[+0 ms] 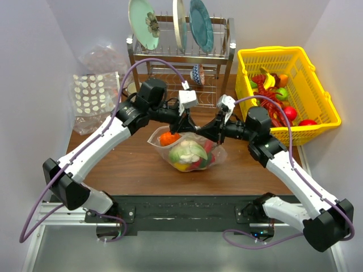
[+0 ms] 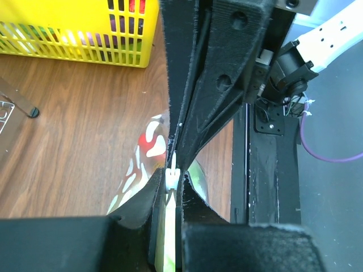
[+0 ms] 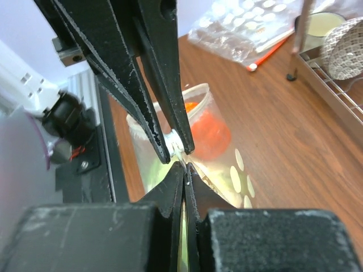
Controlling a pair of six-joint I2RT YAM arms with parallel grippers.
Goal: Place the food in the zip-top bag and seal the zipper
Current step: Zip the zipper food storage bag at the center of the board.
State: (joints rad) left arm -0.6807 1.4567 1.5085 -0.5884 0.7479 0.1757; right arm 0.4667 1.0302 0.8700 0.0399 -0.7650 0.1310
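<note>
- The zip-top bag (image 1: 190,161) sits in the middle of the table (image 1: 130,170), between the two arms, with its mouth at the top and its bulging underside down on the wood.
- Through the clear film I can see the food (image 1: 184,152) packed inside: an orange piece (image 1: 168,139) up near the left corner, with pale green, white, yellow and red pieces lower down.
- The zipper (image 2: 173,177) shows in the left wrist view as a thin whitish strip standing on edge. I can't tell from here how much of it is pressed closed.
- The left gripper (image 1: 180,129) has its fingers squeezed together on the top edge of the bag, near the middle.
- The right gripper (image 1: 209,131) comes in from the other side, its fingers pressed tight together on that same top edge. In both wrist views the two sets of fingertips nearly meet, tip to tip.
- To the right, well apart from the bag, stands a yellow basket (image 1: 311,73) with more toy fruit and vegetables in it.
- Behind the bag is a metal dish rack (image 1: 181,56) with plates (image 1: 143,22) standing upright on top and a patterned bowl (image 1: 197,73) on its lower shelf.
- Over at the back left lie a flat clear pack with rows of white dots (image 1: 93,93) and a wrinkly clear sack (image 1: 105,56) behind it.
</note>
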